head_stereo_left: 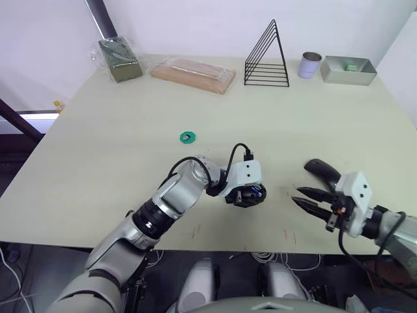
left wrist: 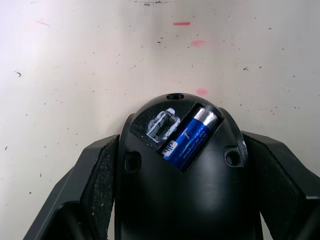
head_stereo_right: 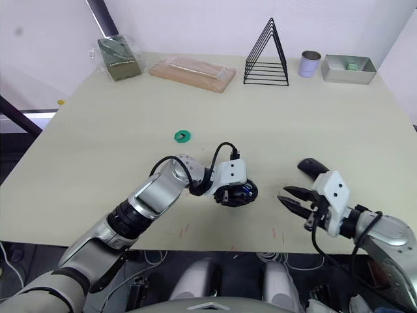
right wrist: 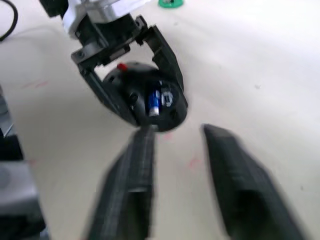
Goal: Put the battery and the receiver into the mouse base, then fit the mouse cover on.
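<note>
1. the pale tabletop [head_stereo_left: 117,130] carries everything. along its far edge sit a black wire triangular rack [head_stereo_left: 267,57], a grey metal tray [head_stereo_left: 348,70] and a small grey cup [head_stereo_left: 311,65], all well away from the work.
2. my left gripper [head_stereo_left: 245,194] is closed on the black oval mouse base [left wrist: 182,165], one finger on each flank, near the front middle of the table. if that hold slackens, i judge the base could swivel and spoil the line-up for the cover.
3. the smooth black curved mouse cover [head_stereo_left: 322,172] lies on the table to the right, just beyond my right gripper [head_stereo_left: 303,197], which is open and holding nothing. coming in at a tilt could skid the glossy shell away or seat it crooked on the base.
4. the slim blue battery with a silver tip [left wrist: 190,137] lies in its slot in the base. i cannot tell whether it is pressed fully down; if proud, the cover may not close.
5. beside the battery, the small silver-rimmed receiver slot [left wrist: 162,125] is hard to read. i cannot tell whether the tiny dark receiver sits in it. fitting the cover first would leave it out.
6. a flat green disc [head_stereo_left: 187,137] lies farther back, apart from the work.
7. the near end of the base is cut off in the left wrist view.
</note>
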Available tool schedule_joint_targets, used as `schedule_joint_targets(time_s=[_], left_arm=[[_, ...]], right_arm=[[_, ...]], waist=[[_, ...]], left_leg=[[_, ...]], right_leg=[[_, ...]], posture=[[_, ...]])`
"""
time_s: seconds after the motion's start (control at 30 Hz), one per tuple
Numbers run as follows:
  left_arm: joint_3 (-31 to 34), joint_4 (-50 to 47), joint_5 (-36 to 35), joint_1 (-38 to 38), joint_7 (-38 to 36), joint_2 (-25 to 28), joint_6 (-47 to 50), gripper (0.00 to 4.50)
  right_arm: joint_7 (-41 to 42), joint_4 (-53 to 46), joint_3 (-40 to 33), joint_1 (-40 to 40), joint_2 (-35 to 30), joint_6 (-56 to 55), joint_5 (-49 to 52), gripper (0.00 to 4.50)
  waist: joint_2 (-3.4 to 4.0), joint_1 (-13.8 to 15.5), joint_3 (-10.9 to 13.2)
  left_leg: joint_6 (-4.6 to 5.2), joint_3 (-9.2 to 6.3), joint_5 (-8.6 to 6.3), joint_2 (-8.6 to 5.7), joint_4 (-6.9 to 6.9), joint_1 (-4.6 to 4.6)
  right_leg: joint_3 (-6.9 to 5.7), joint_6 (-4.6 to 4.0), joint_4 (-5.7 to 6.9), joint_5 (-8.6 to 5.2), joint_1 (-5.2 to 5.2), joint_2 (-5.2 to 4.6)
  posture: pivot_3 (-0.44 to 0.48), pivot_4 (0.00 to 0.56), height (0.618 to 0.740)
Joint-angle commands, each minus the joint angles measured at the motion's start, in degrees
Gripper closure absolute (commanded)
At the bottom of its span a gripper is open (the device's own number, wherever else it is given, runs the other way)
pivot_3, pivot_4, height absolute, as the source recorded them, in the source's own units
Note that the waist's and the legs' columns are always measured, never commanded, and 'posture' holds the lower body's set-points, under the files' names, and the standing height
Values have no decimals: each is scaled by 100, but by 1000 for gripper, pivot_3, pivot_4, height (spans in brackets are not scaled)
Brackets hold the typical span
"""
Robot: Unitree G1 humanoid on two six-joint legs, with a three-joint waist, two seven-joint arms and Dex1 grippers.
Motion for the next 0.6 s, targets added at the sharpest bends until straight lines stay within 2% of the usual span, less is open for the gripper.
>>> schedule_joint_targets(time_s=[0.03, 0.1, 0.23, 0.37, 0.43, 0.47, 0.6], left_arm=[[-52, 83, 15, 71, -35, -2, 2, 1296], [-40, 99, 17, 78, -40, -6, -11, 1296], [-11, 111, -2, 105, -76, 5, -33, 1296], [11, 168, -18, 109, -106, -4, -74, 1296], [93, 199, -104, 106, -107, -66, 24, 288], [117, 213, -94, 94, -72, -84, -30, 128], [380, 18, -254, 67, -74, -65, -96, 128]], right_arm=[[245, -419, -710, 394, -213, 85, 275, 1147], [304, -498, -951, 587, -249, 102, 340, 61], [368, -568, -1314, 849, -235, 135, 463, 61], [392, -581, -1378, 922, -226, 140, 494, 61], [395, -572, -1366, 910, -229, 137, 505, 0], [390, -561, -1362, 895, -227, 138, 515, 0], [430, -524, -1376, 876, -185, 113, 601, 0]], waist=[[-4, -3, 1], [-5, -6, 2], [-5, -8, 2], [-5, -8, 2], [-5, -7, 2], [-6, -7, 2], [-7, -5, 4]], left_leg=[[0, 0, 0, 0, 0, 0], [0, 0, 0, 1, 0, 0], [0, 2, 0, 2, 1, 2], [0, 2, 0, 2, 1, 2], [0, 2, 0, 2, 1, 1], [0, 2, 0, 2, 1, 1], [0, 2, 0, 3, 1, 0]], right_leg=[[0, 1, -1, 1, 0, 1], [0, 1, -1, 0, 0, 0], [3, 0, 0, 0, 1, 0], [3, 0, -1, -1, 0, 1], [3, 0, -1, -1, 0, 0], [3, 0, -1, -1, 0, 0], [2, 0, -3, -1, 0, 0]], posture=[[0, 150, 740], [0, 150, 740], [0, 150, 740], [0, 150, 740], [0, 150, 740], [0, 150, 740], [0, 150, 740]])
